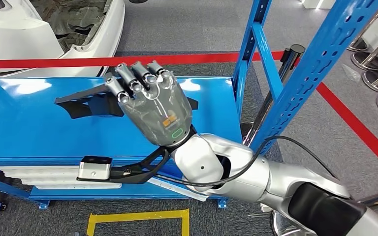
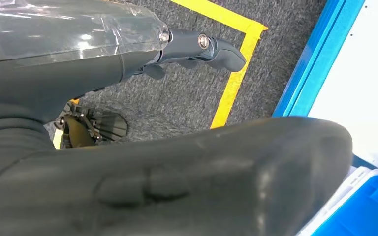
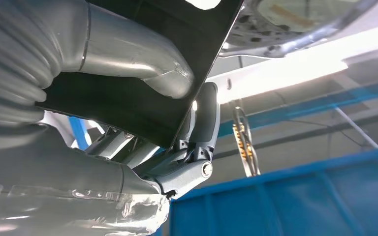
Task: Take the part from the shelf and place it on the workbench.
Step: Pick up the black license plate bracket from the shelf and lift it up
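Your right hand [image 1: 153, 103] is clamped on the flat black plastic part with a wing-like outline [image 1: 86, 101]: in the right wrist view the thick grey thumb [image 3: 142, 73] presses one face of the black panel [image 3: 142, 113] while the darker fingers [image 3: 204, 123] curl behind its edge. From the head view the hand's back faces you, fingers bent over, and the part sticks out to the left of it, over the glossy blue shelf deck [image 1: 24, 128]. Whether the part has come clear of the deck or touches it, you cannot tell from here.

Your left hand [image 2: 128, 54] hangs low over grey carpet near a yellow floor marking [image 2: 234, 83]; it holds nothing, but the pictures do not settle whether its fingers are spread or curled.

You seem to be at the pick-up step, with the grip made and the carry not yet done. Next you likely need to draw the part out toward you, keeping it away from the blue perforated upright [image 1: 320, 64] on the right, then turn to find the workbench.
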{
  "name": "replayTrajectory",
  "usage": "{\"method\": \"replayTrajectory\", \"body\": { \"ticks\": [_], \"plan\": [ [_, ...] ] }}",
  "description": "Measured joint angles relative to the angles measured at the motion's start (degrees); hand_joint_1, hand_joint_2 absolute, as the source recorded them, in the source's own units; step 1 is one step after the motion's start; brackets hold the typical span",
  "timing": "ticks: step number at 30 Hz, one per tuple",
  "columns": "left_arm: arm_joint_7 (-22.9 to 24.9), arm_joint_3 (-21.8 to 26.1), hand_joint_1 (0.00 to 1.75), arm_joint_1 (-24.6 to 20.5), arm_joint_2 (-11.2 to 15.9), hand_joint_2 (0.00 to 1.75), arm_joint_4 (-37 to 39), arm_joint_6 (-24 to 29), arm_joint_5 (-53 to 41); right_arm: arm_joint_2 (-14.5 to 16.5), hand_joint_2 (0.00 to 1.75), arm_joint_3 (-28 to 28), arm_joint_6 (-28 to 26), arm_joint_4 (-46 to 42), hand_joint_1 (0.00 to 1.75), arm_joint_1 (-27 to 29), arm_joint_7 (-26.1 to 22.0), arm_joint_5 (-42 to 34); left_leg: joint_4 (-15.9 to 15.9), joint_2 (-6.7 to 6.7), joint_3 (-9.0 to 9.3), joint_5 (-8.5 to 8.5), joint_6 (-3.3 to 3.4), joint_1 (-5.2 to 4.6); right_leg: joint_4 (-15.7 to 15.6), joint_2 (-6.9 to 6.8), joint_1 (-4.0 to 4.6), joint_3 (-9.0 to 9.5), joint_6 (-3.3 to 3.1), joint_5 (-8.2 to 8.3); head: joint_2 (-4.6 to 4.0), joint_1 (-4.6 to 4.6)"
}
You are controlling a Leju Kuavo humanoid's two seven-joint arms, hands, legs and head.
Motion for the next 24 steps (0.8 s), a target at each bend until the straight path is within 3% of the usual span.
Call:
{"method": "replayTrajectory", "body": {
  "ticks": [7, 24],
  "plan": [
    [-0.13, 0.86, 0.00, 0.05, -0.09, 0.00, 0.29, 0.01, -0.55, 1.84, 1.75, 1.78, -3.86, -0.05, 1.75, 2.27, -2.20, -3.23, -0.01, 0.00, 0.00, 0.00, 0.00, 0.01, 0.00, 0.00, 0.02, 0.00, 0.00, 0.00, 0.00, 0.01],
    [-0.76, 3.31, 0.00, -0.06, -0.47, 0.00, 0.98, -0.50, -2.42, 4.80, 1.75, 4.40, -3.89, -0.02, 1.75, 2.32, -4.53, -7.00, -0.01, 0.00, 0.00, 0.00, 0.00, 0.01, 0.00, 0.00, 0.02, 0.00, 0.00, 0.00, 0.00, 0.00]
  ]
}}
